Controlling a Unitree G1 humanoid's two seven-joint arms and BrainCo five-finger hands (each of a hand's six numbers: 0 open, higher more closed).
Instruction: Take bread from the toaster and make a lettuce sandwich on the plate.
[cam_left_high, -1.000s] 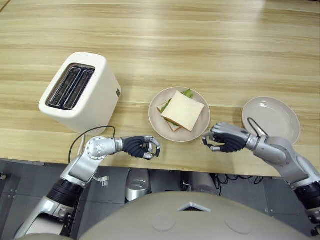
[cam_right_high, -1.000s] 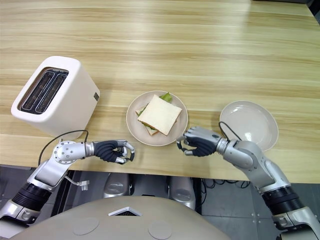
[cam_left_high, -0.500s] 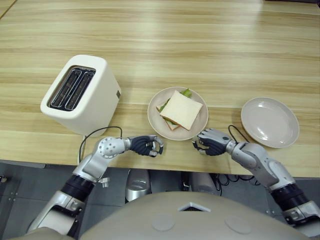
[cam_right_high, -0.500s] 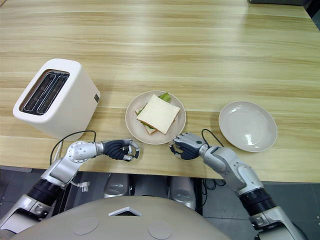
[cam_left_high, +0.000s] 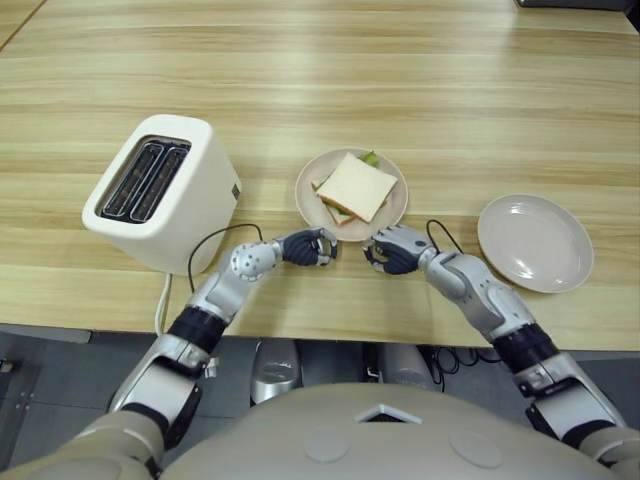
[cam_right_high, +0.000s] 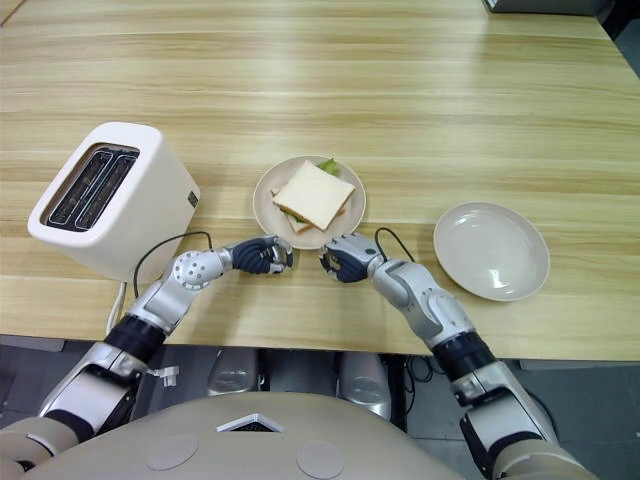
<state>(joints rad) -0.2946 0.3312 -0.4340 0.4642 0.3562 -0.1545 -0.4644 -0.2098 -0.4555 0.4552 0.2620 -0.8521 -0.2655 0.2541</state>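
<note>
**Near edge of the plate (cam_left_high: 303, 200): two empty fists**

Both curled on nothing, the left hand (cam_left_high: 308, 247) and right hand (cam_left_high: 393, 250) flank that edge. The sandwich (cam_left_high: 356, 187) lies on the plate, just beyond and between them, equally near each. The toaster (cam_left_high: 160, 190) stands to the plate's left.

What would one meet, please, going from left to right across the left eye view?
toaster → left robot hand → sandwich → right robot hand → empty plate

Both head-mounted eyes look steeply down at the table (cam_left_high: 400, 60) — near-identical views, slightly offset sideways.
</note>
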